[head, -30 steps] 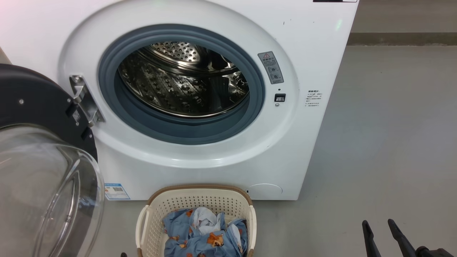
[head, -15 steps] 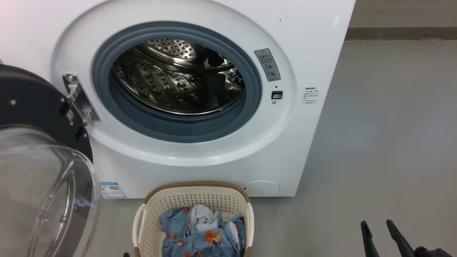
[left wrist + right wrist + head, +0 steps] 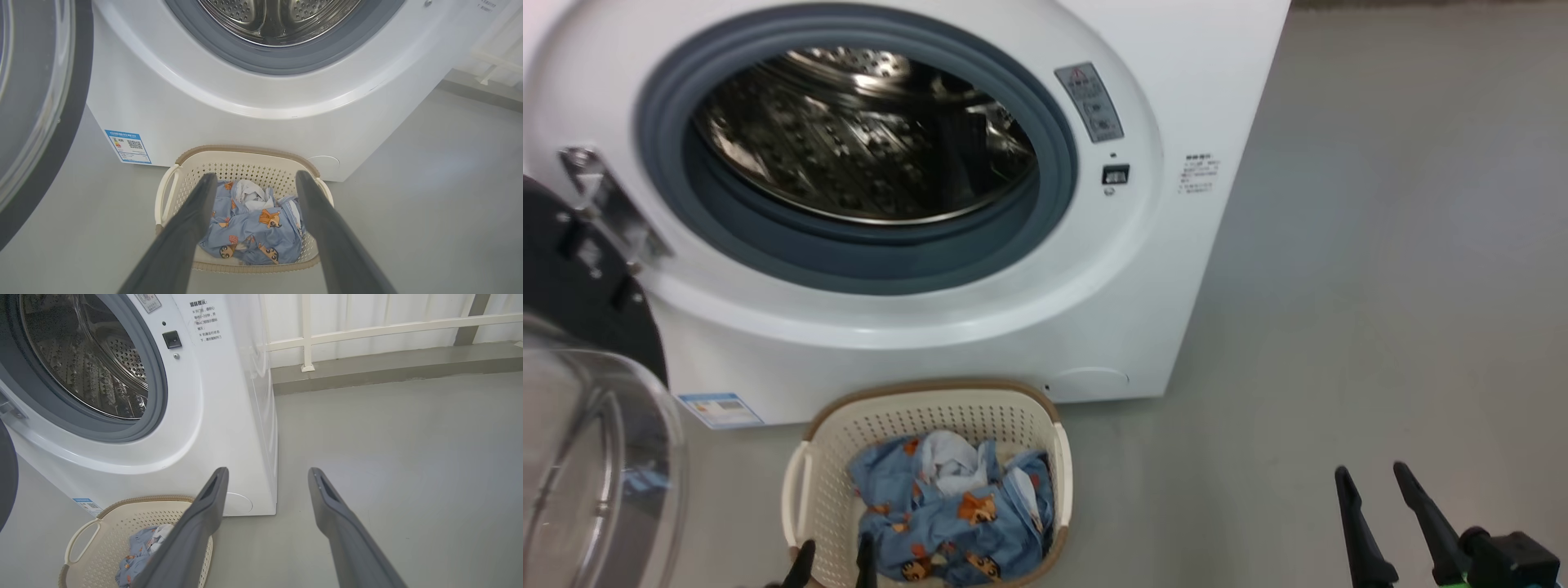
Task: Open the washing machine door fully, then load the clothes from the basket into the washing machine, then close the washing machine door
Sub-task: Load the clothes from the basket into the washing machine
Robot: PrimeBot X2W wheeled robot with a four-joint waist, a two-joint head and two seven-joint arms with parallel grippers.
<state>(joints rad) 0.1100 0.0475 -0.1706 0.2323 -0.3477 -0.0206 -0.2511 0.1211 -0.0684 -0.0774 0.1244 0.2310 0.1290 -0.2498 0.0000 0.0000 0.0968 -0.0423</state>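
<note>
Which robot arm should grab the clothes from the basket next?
Probably the left. The left gripper is open and hangs at the near edge of the basket, fingers pointing at the clothes. The right gripper, also open, is off to the side over the floor, apart from the basket.

Grey floor (image 3: pixel 1380 245), white railing (image 3: pixel 307 330)

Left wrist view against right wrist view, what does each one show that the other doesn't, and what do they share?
Left wrist: the open left pincer framing the clothes, and the door glass. Right wrist: the open right pincer over the floor, and the latch slot. Both: the washer, its drum, the basket, the clothes, the grey floor and a white railing.
</note>
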